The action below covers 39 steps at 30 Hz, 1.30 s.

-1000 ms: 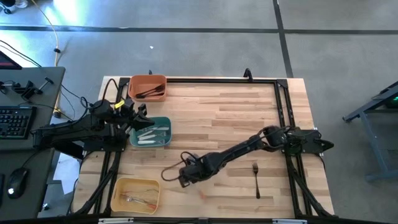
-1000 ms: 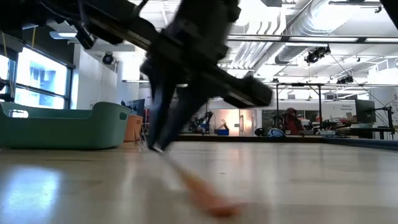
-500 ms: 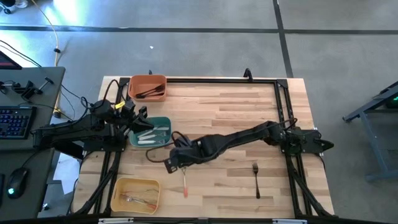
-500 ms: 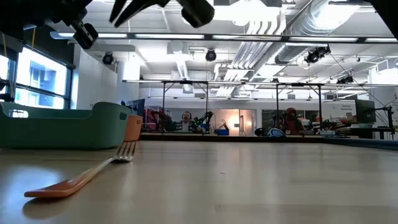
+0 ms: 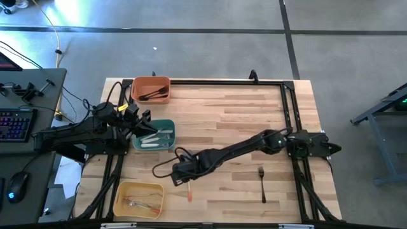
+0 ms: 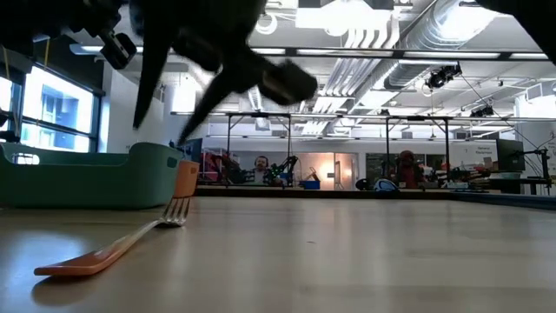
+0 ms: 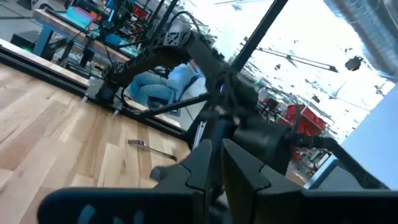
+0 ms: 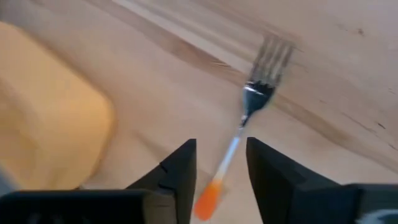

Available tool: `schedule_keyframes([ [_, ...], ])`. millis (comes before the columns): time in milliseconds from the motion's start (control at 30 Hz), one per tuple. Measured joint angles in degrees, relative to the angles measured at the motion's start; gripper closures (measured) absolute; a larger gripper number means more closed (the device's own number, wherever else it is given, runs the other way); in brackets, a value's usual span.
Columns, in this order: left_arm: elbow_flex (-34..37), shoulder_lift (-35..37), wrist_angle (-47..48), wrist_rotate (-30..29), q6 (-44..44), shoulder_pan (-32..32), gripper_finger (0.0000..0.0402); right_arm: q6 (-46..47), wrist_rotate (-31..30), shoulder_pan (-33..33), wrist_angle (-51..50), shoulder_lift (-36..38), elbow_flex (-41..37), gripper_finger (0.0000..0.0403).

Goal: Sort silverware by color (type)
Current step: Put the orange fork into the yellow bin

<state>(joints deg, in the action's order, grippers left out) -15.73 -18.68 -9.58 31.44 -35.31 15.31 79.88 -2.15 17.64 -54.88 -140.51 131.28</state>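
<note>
My right claw (image 8: pixel 221 171) hangs over the orange fork (image 8: pixel 245 124), fingers apart w/ nothing between (fork lies flat on the table (image 5: pixel 241 114), near the yellow bin (image 5: pixel 121 194)). My left claw (image 7: pixel 214 165) is nearly closed, above the green bin (image 5: pixel 166 124).

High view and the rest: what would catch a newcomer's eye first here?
The right gripper stretches across the wooden table, open just above the orange-handled, silver-headed fork lying flat beside the yellow bin. A lone black fork lies at the table's right, and the left gripper hangs over the teal bin.
</note>
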Motion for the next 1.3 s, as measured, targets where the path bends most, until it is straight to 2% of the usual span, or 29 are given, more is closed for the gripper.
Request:
schedule_keyframes([
  [200, 0.0, 0.0, 1.1, 0.0, 0.0, 0.0, 0.0373, 1.3, 0.4, 0.0, -0.1, -3.0, 0.0, 0.0270],
  [700, 0.0, 0.0, 2.5, 0.2, 0.0, 0.0, 0.0373, 1.2, 0.8, 0.0, -1.2, -5.7, 0.0, 0.0299],
  [1300, 0.0, 0.0, 3.3, 0.8, 0.6, 0.0, 0.0373, 3.9, 2.4, -0.1, -0.2, -7.6, 0.8, 0.0300],
])
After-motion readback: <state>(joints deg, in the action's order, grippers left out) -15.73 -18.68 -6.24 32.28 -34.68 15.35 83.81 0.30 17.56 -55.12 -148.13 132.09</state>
